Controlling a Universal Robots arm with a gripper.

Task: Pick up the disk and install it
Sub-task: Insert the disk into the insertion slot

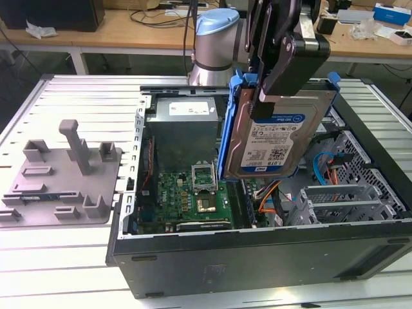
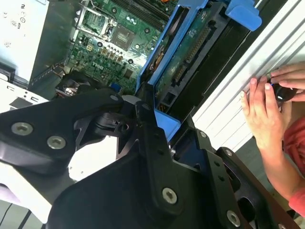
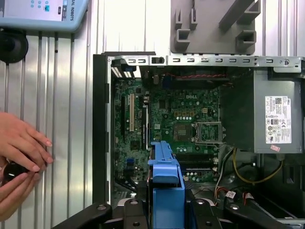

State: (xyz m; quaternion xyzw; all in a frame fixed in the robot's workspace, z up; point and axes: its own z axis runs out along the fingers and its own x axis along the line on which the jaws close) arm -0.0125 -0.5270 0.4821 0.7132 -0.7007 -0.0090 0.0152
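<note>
Black gripper (image 1: 270, 95) clamped the flat, blue-framed silver metal disk (image 1: 277, 145) — held it tilted over the open black computer case (image 1: 244, 257).

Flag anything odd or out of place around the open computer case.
A person's hands are over the table right beside the case, while the robot's hand holds the disk tilted above the case's open interior. Nothing looks spilled or damaged.
</note>
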